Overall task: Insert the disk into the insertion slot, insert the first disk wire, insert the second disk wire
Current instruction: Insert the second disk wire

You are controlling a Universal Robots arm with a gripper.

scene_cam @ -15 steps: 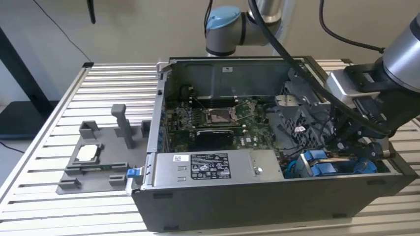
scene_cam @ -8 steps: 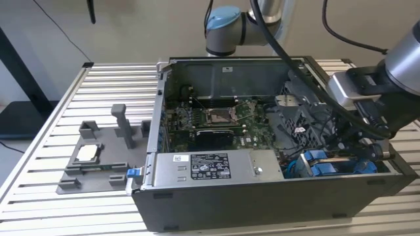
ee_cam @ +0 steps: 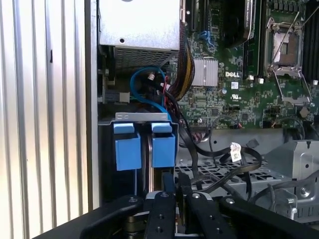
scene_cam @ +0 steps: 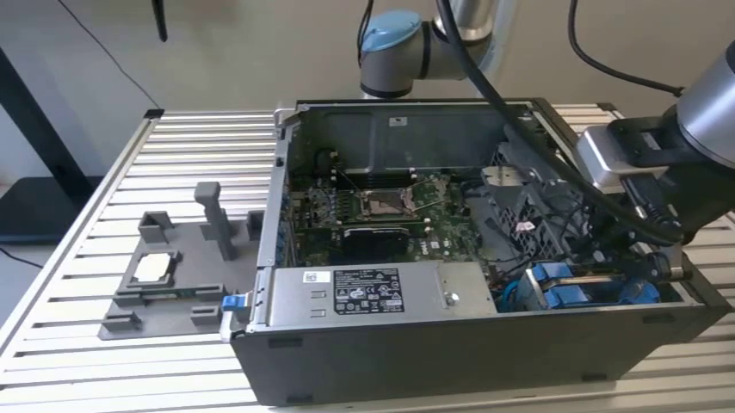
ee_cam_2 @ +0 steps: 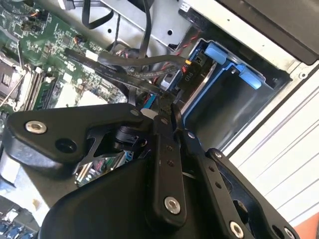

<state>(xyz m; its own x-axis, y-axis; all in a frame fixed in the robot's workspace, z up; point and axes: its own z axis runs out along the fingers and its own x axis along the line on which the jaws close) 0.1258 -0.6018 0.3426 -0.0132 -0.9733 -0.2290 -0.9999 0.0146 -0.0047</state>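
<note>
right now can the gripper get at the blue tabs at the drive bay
Probably yes. The gripper sits just short of the two blue tabs at the drive bay, with open space between. Loose black cables run beside its path and might snag.

Access to the grey metal drive bay (scene_cam: 586, 288) at the open black computer case (scene_cam: 460, 361) corner is restricted. Loose black cables (ee_cam: 219, 154) cross just beside its two blue plastic tabs (ee_cam: 144, 144). The grey power supply box (scene_cam: 367, 292) borders one side. The slatted metal table (scene_cam: 184, 163) outside the case offers unobstructed passage.
</note>
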